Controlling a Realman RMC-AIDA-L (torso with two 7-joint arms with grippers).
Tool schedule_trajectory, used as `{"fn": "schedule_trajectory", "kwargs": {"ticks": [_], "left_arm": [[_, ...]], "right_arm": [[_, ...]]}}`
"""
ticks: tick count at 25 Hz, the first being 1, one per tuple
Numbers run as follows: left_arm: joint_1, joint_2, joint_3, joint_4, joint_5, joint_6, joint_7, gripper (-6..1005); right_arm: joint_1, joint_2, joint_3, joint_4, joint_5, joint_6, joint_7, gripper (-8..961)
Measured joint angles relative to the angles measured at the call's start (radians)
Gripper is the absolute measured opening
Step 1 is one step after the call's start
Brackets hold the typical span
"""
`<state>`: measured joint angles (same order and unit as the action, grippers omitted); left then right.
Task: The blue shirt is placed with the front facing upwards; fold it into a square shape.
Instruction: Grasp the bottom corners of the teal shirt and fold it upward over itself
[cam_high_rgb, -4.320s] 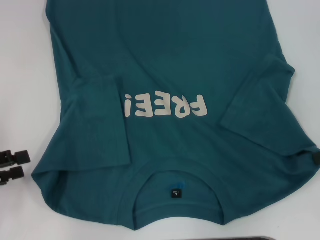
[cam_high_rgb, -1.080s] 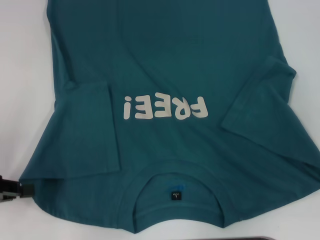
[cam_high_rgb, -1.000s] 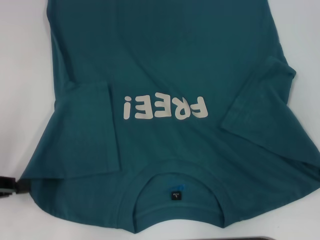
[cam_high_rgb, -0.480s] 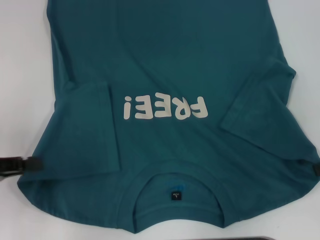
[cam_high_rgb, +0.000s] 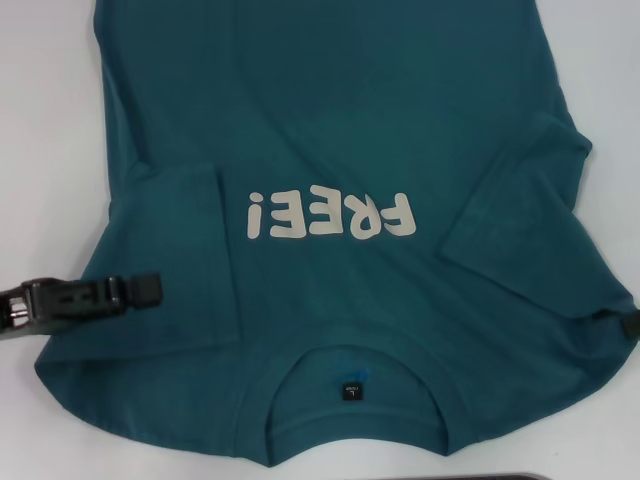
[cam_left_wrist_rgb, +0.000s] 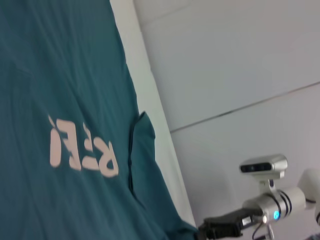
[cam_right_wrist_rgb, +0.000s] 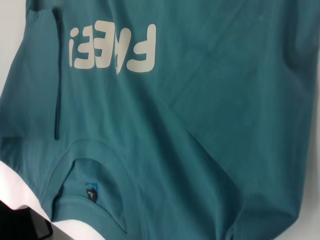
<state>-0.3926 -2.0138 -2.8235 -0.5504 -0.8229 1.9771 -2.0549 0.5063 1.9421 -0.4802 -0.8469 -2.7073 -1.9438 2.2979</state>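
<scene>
Two end effectors, left (cam_high_rgb: 150, 289) and right (cam_high_rgb: 632, 327), at one blue shirt's (cam_high_rgb: 340, 130) shoulders.

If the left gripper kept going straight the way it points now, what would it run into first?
The left gripper points across the blue shirt, already above its folded-in left sleeve. Going straight on, it would probably meet only more shirt fabric, below the lettering; its height is unclear.
</scene>
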Motion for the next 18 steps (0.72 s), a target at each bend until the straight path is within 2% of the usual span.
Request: {"fn": "schedule_trajectory", "kwargs": {"ticks": [11, 17, 18], "left_arm": [[0.02, 0.008, -0.029, -0.005, -0.009, -0.007, -0.01, 643], [0.028, 0.007, -0.052, -0.006, -0.013, -0.008, -0.01, 868], [0.029, 0.007, -0.052, -0.007, -0.014, -0.009, -0.011, 869]], "right_arm": [[0.006, 0.0, -0.003, 0.0, 0.0, 0.0, 0.007, 30], [0.007, 0.0, -0.008, 0.0, 0.0, 0.0, 0.006, 30], [0.008, 0.0, -0.008, 0.0, 0.0, 0.0, 0.006, 30]]}}
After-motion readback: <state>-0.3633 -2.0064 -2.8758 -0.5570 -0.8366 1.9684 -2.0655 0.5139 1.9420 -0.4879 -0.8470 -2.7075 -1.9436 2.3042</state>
